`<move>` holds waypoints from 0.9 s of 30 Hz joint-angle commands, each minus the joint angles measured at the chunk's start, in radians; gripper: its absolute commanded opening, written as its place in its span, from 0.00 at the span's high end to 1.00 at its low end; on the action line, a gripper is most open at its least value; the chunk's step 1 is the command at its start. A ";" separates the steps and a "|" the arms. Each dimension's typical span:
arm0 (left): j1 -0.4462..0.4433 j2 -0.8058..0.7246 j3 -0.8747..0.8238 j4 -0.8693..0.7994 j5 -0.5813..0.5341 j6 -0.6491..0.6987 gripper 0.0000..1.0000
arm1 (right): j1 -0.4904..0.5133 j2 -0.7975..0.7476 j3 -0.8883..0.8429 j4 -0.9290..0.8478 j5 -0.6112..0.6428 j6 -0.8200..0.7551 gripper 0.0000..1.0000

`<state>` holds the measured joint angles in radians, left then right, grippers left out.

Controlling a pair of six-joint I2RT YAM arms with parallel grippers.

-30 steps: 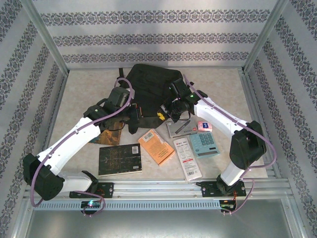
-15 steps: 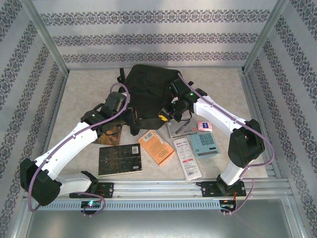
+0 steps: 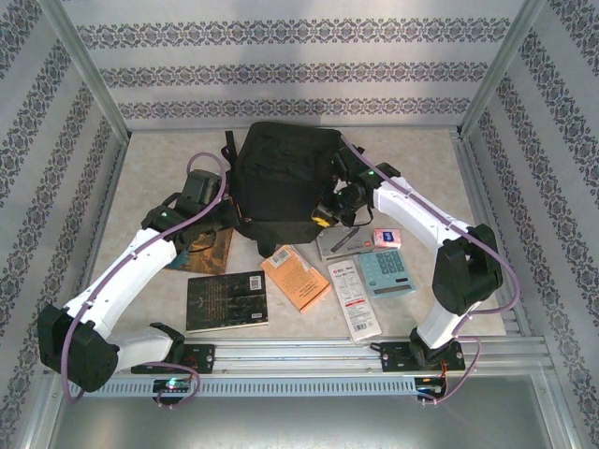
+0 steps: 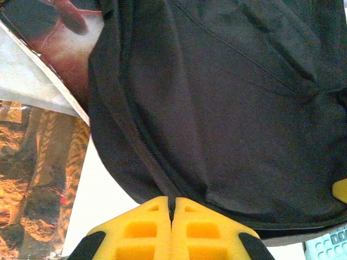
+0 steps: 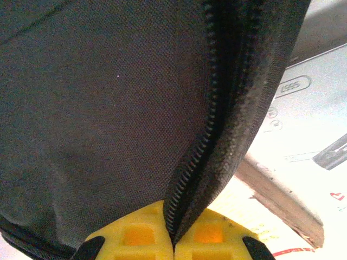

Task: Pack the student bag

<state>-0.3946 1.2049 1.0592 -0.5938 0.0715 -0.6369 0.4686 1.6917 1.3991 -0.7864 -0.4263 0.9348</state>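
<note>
The student bag [image 3: 284, 178], a large black fabric backpack, stands lifted at the middle back of the table, held from both sides. My left gripper [image 3: 232, 213] is shut on the bag's lower left edge. In the left wrist view its yellow fingertips [image 4: 172, 208] pinch a dark seam of the bag [image 4: 227, 97]. My right gripper [image 3: 325, 215] is shut on the bag's lower right edge. The right wrist view has those fingertips [image 5: 174, 238] clamped on a zip edge of the bag [image 5: 97, 108], with the zip teeth running up from between them.
In front of the bag lie a dark book [image 3: 226, 300], an orange book [image 3: 294, 276], a brown-covered book [image 3: 211, 251] under my left arm, a long white pack [image 3: 354, 297], a teal calculator [image 3: 386, 271], a pink eraser [image 3: 386, 238] and a grey case [image 3: 342, 241].
Both grippers have moved apart while holding the bag. The bag's front edge has been pulled wider.
</note>
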 commanded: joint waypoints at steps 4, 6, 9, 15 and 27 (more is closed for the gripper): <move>0.033 -0.032 0.004 -0.015 -0.023 -0.010 1.00 | -0.056 0.014 0.011 -0.056 0.083 -0.076 1.00; 0.032 -0.034 -0.001 0.003 0.030 -0.014 1.00 | -0.060 0.027 0.035 -0.048 0.082 -0.079 1.00; 0.011 -0.043 0.010 0.009 0.079 -0.008 1.00 | -0.063 0.034 0.055 -0.012 0.077 -0.080 1.00; -0.049 -0.068 0.038 -0.031 0.125 -0.021 1.00 | -0.087 0.108 0.138 -0.008 0.042 -0.117 0.98; -0.153 -0.008 0.019 0.044 0.103 -0.040 1.00 | -0.107 0.149 0.268 -0.125 0.167 -0.157 0.61</move>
<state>-0.5358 1.1774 1.0473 -0.5896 0.2020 -0.6640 0.3679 1.8526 1.6360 -0.8604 -0.3378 0.7753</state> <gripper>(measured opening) 0.052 0.367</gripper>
